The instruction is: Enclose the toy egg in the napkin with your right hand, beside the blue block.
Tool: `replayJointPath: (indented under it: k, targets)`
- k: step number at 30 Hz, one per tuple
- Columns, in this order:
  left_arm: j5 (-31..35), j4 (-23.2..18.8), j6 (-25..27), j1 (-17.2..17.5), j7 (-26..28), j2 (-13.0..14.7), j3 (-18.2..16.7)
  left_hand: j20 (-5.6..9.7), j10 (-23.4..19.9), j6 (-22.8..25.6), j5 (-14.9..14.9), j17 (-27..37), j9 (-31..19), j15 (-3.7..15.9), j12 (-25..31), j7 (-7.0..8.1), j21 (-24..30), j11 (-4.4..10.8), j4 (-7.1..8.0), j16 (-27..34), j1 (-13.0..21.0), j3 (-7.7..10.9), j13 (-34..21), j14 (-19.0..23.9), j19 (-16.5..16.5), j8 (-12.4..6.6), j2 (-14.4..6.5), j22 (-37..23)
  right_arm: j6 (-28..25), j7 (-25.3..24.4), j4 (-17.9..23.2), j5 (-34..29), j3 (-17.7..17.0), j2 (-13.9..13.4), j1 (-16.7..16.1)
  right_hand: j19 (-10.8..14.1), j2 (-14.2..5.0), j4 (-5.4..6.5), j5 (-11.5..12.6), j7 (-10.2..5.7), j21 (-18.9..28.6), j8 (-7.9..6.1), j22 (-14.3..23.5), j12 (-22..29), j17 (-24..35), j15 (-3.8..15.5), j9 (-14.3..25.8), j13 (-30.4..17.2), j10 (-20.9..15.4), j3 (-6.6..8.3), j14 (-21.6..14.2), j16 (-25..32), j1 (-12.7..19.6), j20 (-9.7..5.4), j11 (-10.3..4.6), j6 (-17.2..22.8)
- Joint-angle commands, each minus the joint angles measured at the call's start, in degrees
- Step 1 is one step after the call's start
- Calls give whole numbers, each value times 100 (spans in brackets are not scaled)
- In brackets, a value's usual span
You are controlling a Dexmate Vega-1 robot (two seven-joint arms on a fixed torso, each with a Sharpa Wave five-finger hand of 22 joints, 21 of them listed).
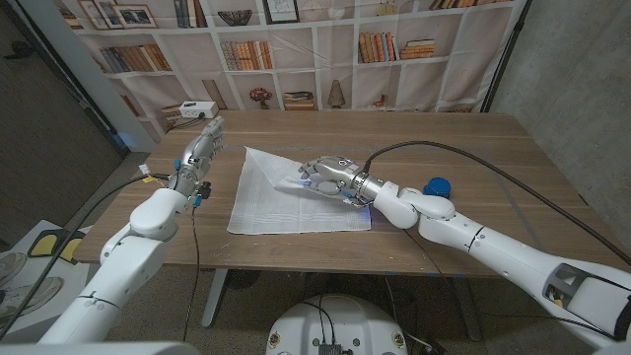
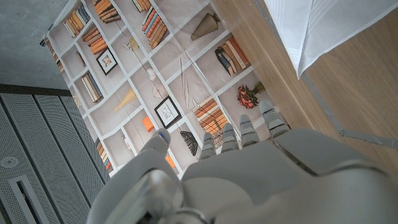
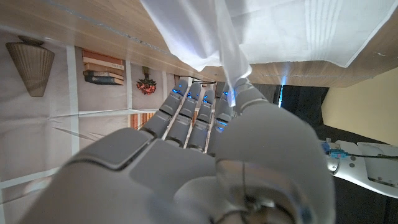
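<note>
A white napkin (image 1: 286, 202) lies spread on the wooden table, and its far right corner is lifted and folded inward. My right hand (image 1: 330, 176) pinches that raised corner between thumb and fingers over the napkin's right part. In the right wrist view the cloth (image 3: 224, 50) hangs from my right hand (image 3: 205, 149). I cannot see the toy egg; the fold and the hand may hide it. The blue block (image 1: 437, 186) sits on the table just beyond my right forearm. My left hand (image 1: 200, 153) stands off the napkin's left side, fingers apart and holding nothing; the left wrist view shows this hand (image 2: 249, 174) and the napkin's edge (image 2: 323, 31).
The table (image 1: 473, 148) has bare wood beyond and to the right of the napkin. A backdrop printed with bookshelves (image 1: 296, 49) hangs behind the far edge. A black cable (image 1: 463, 158) arcs over the table above my right arm.
</note>
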State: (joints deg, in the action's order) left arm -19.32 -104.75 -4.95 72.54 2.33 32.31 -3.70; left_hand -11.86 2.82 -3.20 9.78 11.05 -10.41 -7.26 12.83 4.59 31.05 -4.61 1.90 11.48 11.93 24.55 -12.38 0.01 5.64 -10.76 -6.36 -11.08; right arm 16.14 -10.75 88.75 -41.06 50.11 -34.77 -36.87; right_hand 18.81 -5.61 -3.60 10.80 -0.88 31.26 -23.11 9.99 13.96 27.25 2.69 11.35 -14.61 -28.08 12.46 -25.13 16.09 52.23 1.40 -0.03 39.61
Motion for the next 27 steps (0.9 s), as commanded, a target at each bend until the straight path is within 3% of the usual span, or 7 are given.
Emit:
replayJointPath:
  k: [1, 2, 6, 12, 16, 22, 27]
  targets:
    - [33, -52, 41, 26, 26, -35, 16, -29, 1, 27, 60, 13, -1, -8, 31, 32, -23, 2, -15, 19, -44, 41, -11, 17, -51, -12, 2, -5, 275, 791, -112, 411, -43, -53, 121, -104, 194, 230, 33, 10, -110, 206, 32, -65, 43, 222, -7, -41, 151, -308, 159, -45, -622, 127, 66, -226]
    - [39, -49, 38, 26, 30, -38, 18, -29, -1, 27, 60, 13, -1, -11, 32, 36, -24, 2, -16, 19, -44, 41, -11, 17, -52, -12, 2, -5, 333, 826, -152, 502, -59, -43, 129, -175, 191, 332, 39, 17, -159, 265, 34, -82, 64, 179, -2, -52, 210, -385, 211, -54, -832, 154, 92, -291]
    - [48, -31, 6, 16, 18, -45, 25, -29, -6, 31, 60, 13, -1, -10, 34, 35, -27, -6, -17, 19, -46, 43, -11, 18, -55, -13, 2, -5, 491, 901, -231, 719, -118, -28, 145, -306, 277, 483, 53, 35, -259, 418, 40, -126, 97, 83, 5, -73, 365, -565, 341, -87, -1224, 231, 164, -489]
    - [67, -8, -22, 4, 3, -41, 29, -29, 0, 29, 60, 13, -1, -11, 32, 39, -33, -3, -20, 20, -49, 46, -11, 21, -56, -12, 2, -5, 473, 813, 24, 881, -305, -95, -25, -407, 282, 529, 71, 48, -326, 485, 43, -156, 119, 51, 12, -83, 474, -624, 457, -116, -1366, 276, 176, -565]
    - [58, 32, -42, -18, -48, -21, 32, -29, -3, 27, 60, 12, -1, -7, 33, 31, -37, 0, -21, 18, -51, 47, -11, 18, -54, -11, 2, -6, 297, 672, 386, 822, -438, -167, -233, -503, 228, 462, 100, 28, -383, 546, 45, -178, 131, 36, 16, -91, 558, -581, 551, -137, -1284, 318, 176, -657]
    - [62, 187, -150, -143, -131, 15, 25, -29, -18, 39, 60, 12, -1, -9, 39, 30, -53, 9, -25, 21, -54, 52, -10, 26, -36, -14, 1, -6, -297, 208, 1108, 170, -582, -293, -659, -591, 12, 94, 173, -53, -482, 679, 46, -208, 128, 64, 34, -113, 777, -324, 764, -196, -750, 294, 97, -815]
    - [95, 415, -289, -393, -318, 146, 36, -29, -20, 47, 59, 12, -1, -2, 40, 34, -56, 6, -27, 20, -57, 54, -10, 24, -39, -17, 1, -6, -511, 78, 1422, -84, -573, -345, -892, -622, 46, -23, 174, -98, -517, 699, 46, -224, 120, 58, 41, -121, 868, -302, 876, -235, -629, 301, 60, -809]
